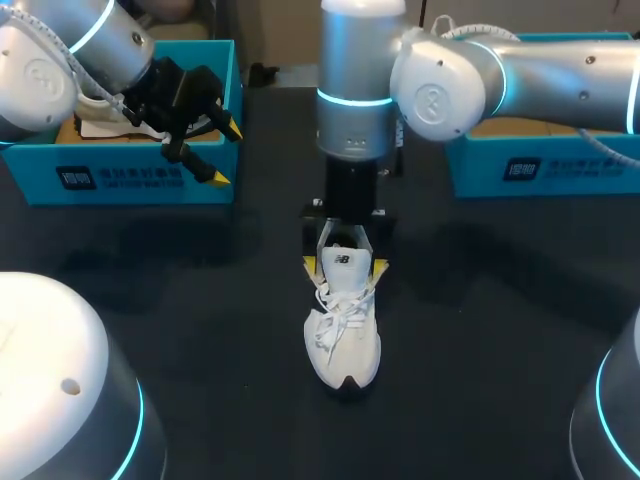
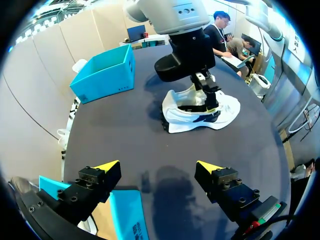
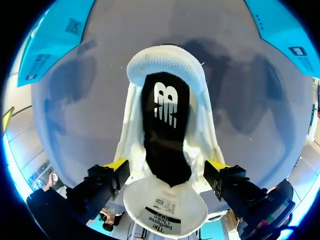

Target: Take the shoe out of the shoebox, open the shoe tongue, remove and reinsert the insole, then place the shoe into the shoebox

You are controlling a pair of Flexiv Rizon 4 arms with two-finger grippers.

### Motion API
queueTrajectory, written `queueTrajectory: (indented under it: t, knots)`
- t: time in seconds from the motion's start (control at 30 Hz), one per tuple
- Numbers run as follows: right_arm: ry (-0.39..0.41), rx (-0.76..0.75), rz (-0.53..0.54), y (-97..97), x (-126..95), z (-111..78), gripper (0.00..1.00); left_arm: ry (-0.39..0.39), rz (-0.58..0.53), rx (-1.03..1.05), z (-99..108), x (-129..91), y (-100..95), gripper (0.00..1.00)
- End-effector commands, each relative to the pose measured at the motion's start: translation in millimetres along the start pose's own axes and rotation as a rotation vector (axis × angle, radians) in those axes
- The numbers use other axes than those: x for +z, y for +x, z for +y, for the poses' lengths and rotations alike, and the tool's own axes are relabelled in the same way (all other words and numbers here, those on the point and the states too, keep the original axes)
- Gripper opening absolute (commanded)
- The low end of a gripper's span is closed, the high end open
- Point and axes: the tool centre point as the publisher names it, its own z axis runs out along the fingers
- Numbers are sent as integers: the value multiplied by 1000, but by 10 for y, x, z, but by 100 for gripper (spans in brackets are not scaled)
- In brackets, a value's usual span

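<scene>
- Head view: the white sneaker (image 1: 342,335) stands upright on the black table (image 1: 500,300), well apart from both boxes, so the first step, taking it out, is done.
- The right gripper (image 1: 345,267) comes straight down over the sneaker's throat. Its jaws are spread wide, with one yellow tip against each flank, but it is not gripping the sneaker.
- The tongue (image 1: 342,258) stands up between those tips, above the laces (image 1: 335,312).
- The left gripper (image 1: 222,152) hangs over the near wall of the left blue shoebox (image 1: 150,182), jaws wide and holding nothing. A right blue box (image 1: 540,165) sits at the table's far right.
- Left wrist view: the left gripper (image 2: 157,167) shows its tips far apart with bare table between them. The white sneaker (image 2: 200,112) is well ahead of it, under the other arm. The left blue shoebox (image 2: 125,212) edge lies just beneath, and the right blue box (image 2: 107,75) is beyond.
- Right wrist view: the right gripper (image 3: 167,167) straddles the open sneaker. The tongue (image 3: 165,212) is folded back with its label side showing, so the tongue step looks done.
- The black insole (image 3: 162,130) lies in the shoe. I cannot tell whether it has already been out and back. On my reading the insole work and the return to the shoebox are left.
</scene>
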Motion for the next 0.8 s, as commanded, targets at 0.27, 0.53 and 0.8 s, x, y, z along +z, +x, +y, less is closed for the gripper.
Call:
queueTrajectory:
  t: [0.27,0.53,0.8]
  knots:
    - [-16,38,6,12,-102,-320,100,-4,1,0,-3,0,-1,100]
    - [-32,79,-12,67,-264,-671,100,-4,1,0,-3,0,-1,100]
    - [-40,99,-20,66,-322,-811,78,-4,1,0,-3,0,-1,100]
